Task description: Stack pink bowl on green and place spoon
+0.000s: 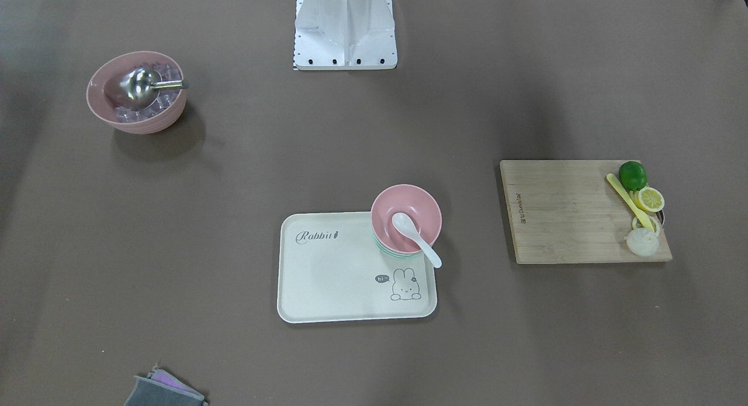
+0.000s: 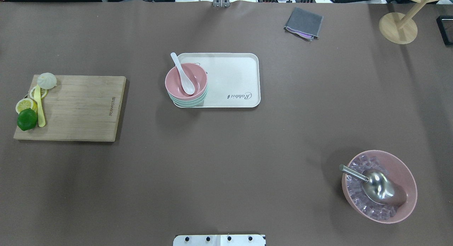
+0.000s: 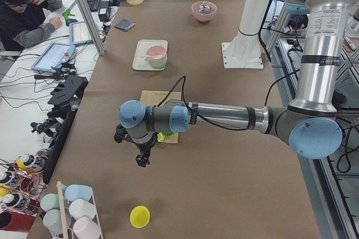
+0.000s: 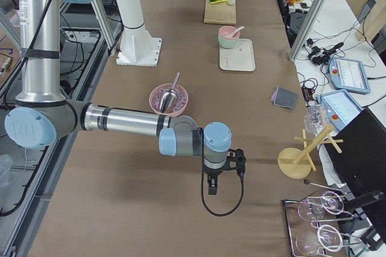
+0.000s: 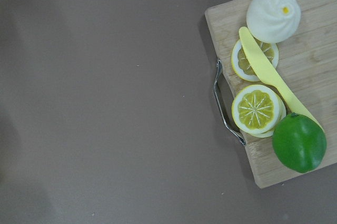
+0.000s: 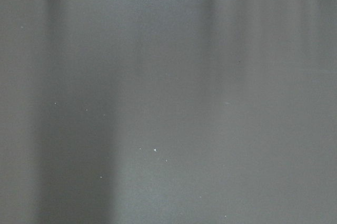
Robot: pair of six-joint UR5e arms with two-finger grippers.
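Observation:
A small pink bowl sits stacked on pale green bowls at a corner of the cream rabbit tray. A white spoon lies in the pink bowl with its handle over the rim. The stack also shows in the front-facing view with the spoon. My left gripper shows only in the exterior left view, beyond the cutting board's end, far from the tray. My right gripper shows in the exterior right view, past the ice bowl. I cannot tell whether either is open or shut.
A large pink bowl holds ice cubes and a metal scoop. A wooden cutting board carries a lime, lemon slices, a bun and a yellow knife. A grey cloth and a wooden stand lie at the far side.

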